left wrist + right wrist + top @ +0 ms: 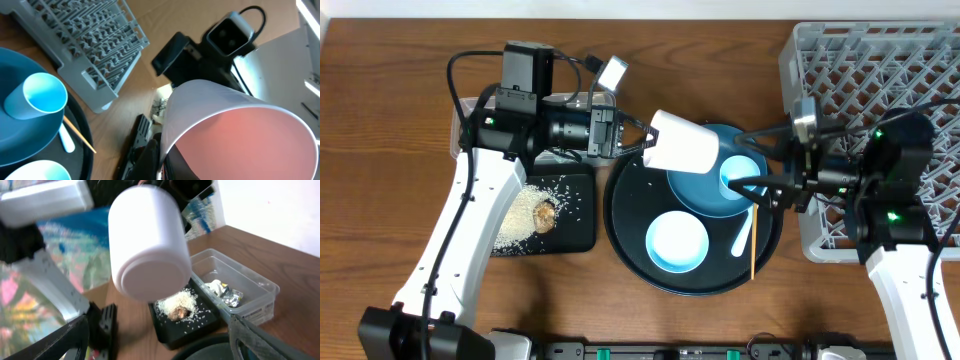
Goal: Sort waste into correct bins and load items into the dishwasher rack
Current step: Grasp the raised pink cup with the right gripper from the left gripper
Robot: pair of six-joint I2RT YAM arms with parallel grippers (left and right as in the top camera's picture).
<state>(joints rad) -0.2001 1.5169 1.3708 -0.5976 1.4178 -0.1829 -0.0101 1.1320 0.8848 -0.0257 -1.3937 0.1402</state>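
Left gripper [638, 140] is clamped on the pinkish-white cup [682, 143], held tipped sideways over the 11 o'clock rim of the round black tray [620, 215]. Right gripper [748, 165] stands wide and empty high above the light blue cup [738, 178] on the dark blue plate [698, 192]. The dishwasher rack [880, 90] lies at 3 o'clock. Only the right wrist view shows wrappers [225, 294] in the clear tub [260, 287]; overhead, the left arm hides most of it. Rice [518, 218] and what seems a brown lump [544, 215] fill the black rectangular tray [575, 235] at 9 o'clock.
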